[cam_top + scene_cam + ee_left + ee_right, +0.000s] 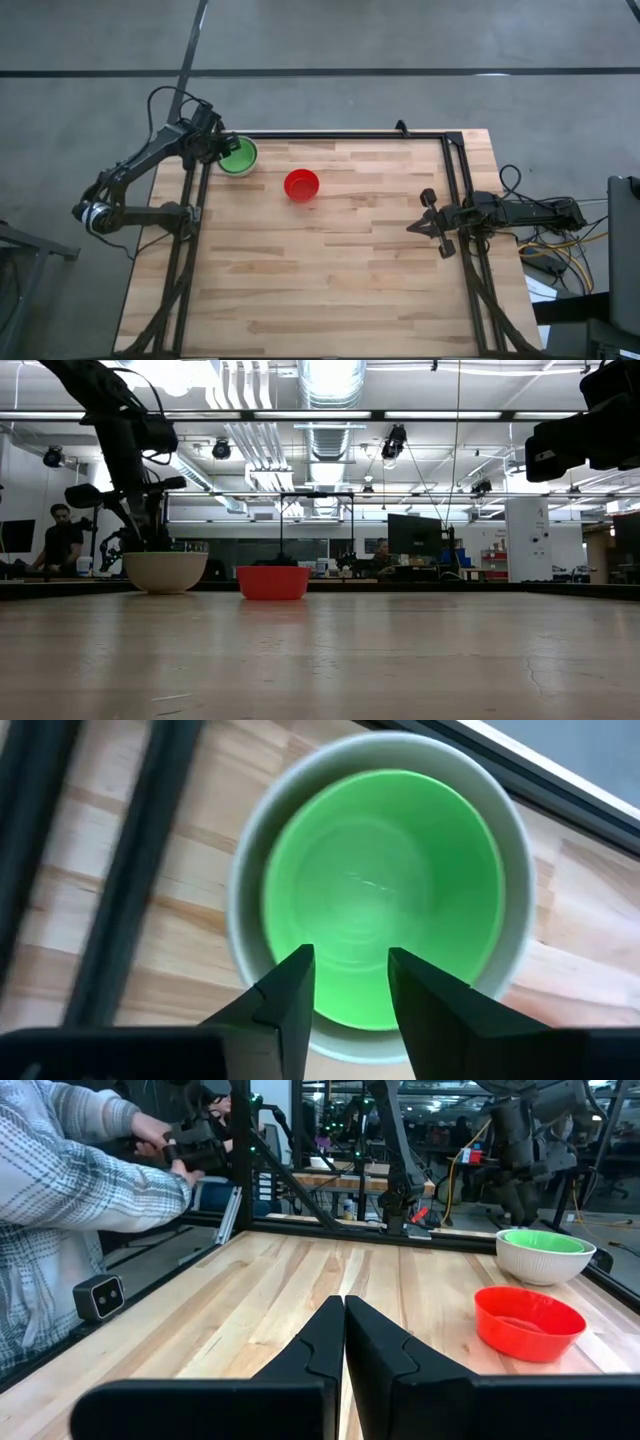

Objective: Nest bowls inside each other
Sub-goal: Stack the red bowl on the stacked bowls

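On the table (330,270), the left hand (350,985) hovers released over the green-in-white stack (238,155); the red bowl (301,184) likely goes in next; the right hand (344,1342) waits clenched.

Nested bowls (238,155) at table (330,280) far left corner; single bowl (301,184) just right, nearer.
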